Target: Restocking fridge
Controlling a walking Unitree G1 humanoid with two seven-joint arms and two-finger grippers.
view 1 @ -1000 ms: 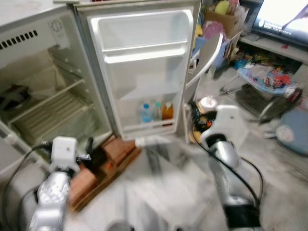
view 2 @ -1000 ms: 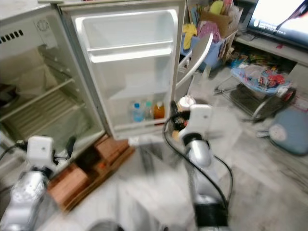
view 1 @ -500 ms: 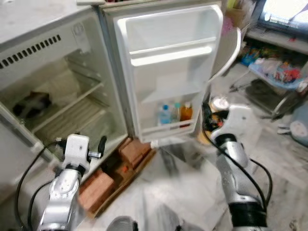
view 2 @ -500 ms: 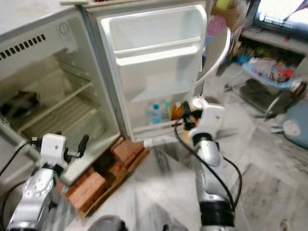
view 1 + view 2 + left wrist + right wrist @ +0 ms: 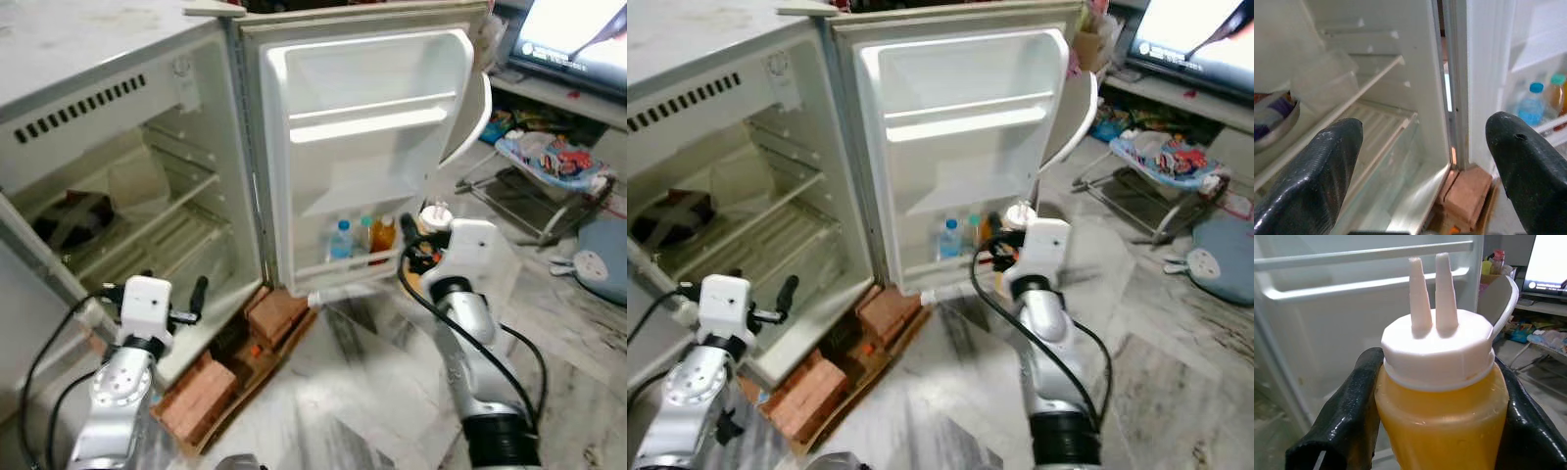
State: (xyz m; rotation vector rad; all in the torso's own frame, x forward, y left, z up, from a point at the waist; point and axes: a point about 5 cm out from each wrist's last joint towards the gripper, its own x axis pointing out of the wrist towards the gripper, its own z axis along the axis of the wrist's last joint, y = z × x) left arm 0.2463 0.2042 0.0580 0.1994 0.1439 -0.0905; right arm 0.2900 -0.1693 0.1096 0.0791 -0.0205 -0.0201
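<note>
I have the fridge (image 5: 118, 117) standing open with its door (image 5: 372, 147) swung wide. Three bottles (image 5: 359, 238) already sit in the door's bottom rack, so part of the restock looks done. The upper door racks are bare, and inside the fridge there are just a dark item (image 5: 73, 217) in a bowl and a clear plastic container on a shelf.

My right tool (image 5: 1435, 431) is clamped around a yellow sauce bottle (image 5: 1442, 401), just beside the door's outer edge, near the bottom rack. The bottle stands upright, long axis vertical, twin nozzles pointing up. It is not yet in the rack; that step is left.

My left tool (image 5: 1420, 161) is spread wide and holds nothing, in front of the fridge's lower opening.
</note>
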